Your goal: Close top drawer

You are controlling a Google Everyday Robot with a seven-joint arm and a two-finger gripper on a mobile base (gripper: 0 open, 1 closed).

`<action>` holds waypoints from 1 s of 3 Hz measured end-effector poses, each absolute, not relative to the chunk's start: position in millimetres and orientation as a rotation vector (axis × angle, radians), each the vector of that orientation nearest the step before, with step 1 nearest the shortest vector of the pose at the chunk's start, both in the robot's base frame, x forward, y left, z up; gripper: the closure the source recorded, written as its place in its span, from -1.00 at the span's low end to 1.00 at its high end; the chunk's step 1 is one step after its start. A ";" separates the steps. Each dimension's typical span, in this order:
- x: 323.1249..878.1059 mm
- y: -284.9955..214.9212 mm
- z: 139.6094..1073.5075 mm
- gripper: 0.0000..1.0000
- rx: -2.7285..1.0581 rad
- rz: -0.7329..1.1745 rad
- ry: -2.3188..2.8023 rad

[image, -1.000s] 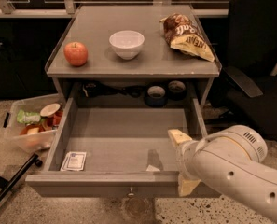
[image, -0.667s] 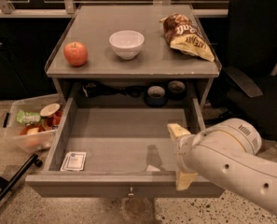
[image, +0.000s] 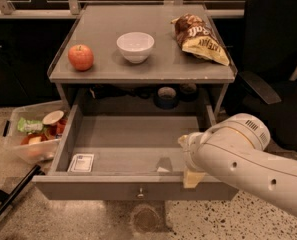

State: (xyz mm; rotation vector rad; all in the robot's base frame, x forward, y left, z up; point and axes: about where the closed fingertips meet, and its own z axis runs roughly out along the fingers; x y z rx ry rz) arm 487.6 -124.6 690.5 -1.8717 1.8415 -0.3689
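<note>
The top drawer (image: 113, 186) stands pulled far out of the grey cabinet, with its flat grey front and small round knob (image: 140, 193) facing me. Inside it lies a small white card (image: 81, 162) at the front left. My gripper (image: 188, 159) is at the drawer's front right, open. One finger (image: 184, 140) is inside the drawer and the other finger (image: 192, 178) is over the front panel. The white arm (image: 248, 169) comes in from the lower right.
On the cabinet top (image: 163, 64) sit a red apple (image: 81, 57), a white bowl (image: 135, 46) and a chip bag (image: 200, 39). A clear bin of food (image: 35, 136) stands on the floor at left. A black chair (image: 273, 84) is at right.
The drawer has slid a little way inward, and the card in it moved with it. My gripper has shifted slightly left and toward the cabinet along with the front panel.
</note>
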 end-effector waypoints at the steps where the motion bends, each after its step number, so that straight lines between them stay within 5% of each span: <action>1: 486.8 -125.8 690.5 0.31 -1.872 -0.369 1.842; 2: 504.1 -119.3 694.1 0.77 -1.806 -0.362 1.870; 3: 524.5 -113.0 702.8 1.00 -1.679 -0.360 1.902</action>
